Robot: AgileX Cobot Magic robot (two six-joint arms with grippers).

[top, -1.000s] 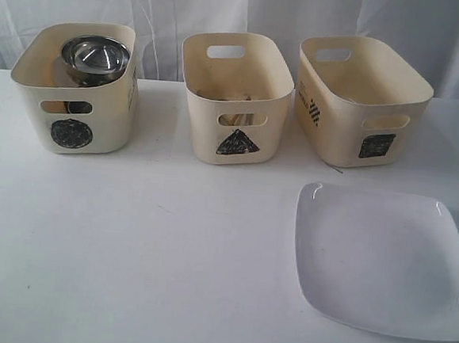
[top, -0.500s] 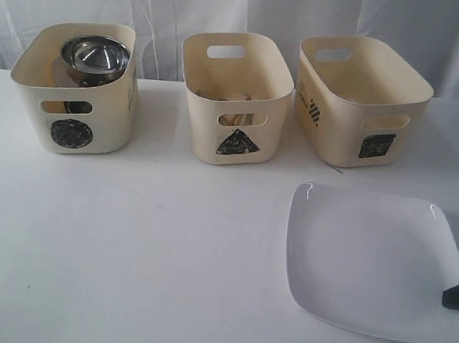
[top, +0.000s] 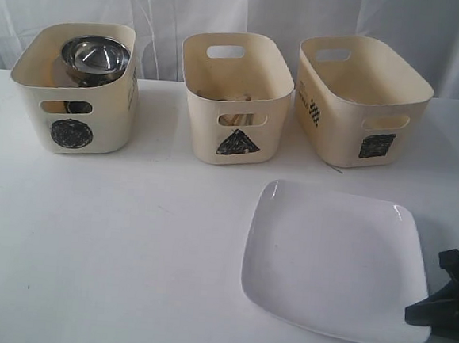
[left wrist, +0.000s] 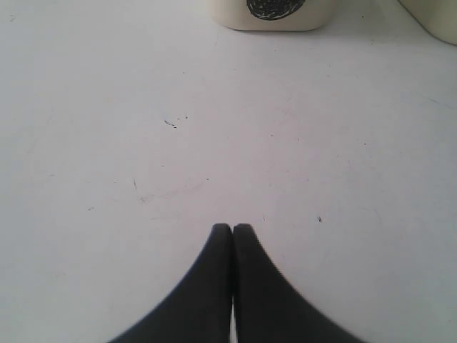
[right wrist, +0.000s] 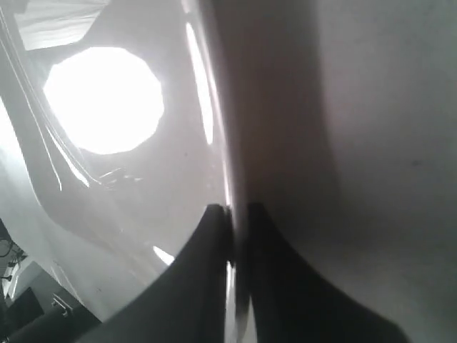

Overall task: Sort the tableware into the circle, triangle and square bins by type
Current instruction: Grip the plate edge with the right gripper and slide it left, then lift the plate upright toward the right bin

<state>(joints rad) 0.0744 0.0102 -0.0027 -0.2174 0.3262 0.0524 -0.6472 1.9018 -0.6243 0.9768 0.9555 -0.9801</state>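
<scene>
The large white squarish plate (top: pixel 330 259) lies on the table in front of the square bin (top: pixel 339 136). My right gripper (top: pixel 425 308) is at the plate's near right corner, and in the right wrist view it (right wrist: pixel 238 209) is shut on the plate's rim (right wrist: pixel 143 179). A steel bowl (top: pixel 95 56) sits upright on other steel ware in the circle bin (top: pixel 110 126). Wooden pieces show through the handle slot of the triangle bin (top: pixel 202 118). My left gripper (left wrist: pixel 233 227) is shut and holds nothing, hovering over bare table before the circle bin (left wrist: pixel 235 14); the exterior view does not show it.
The three cream bins stand in a row at the back of the white table (top: pixel 128 251). White curtains hang behind them. The square bin shows nothing inside from here.
The plate has slid left across the table, its right corner held. My right gripper has come further into the exterior view from the right edge. The left gripper has not moved.
</scene>
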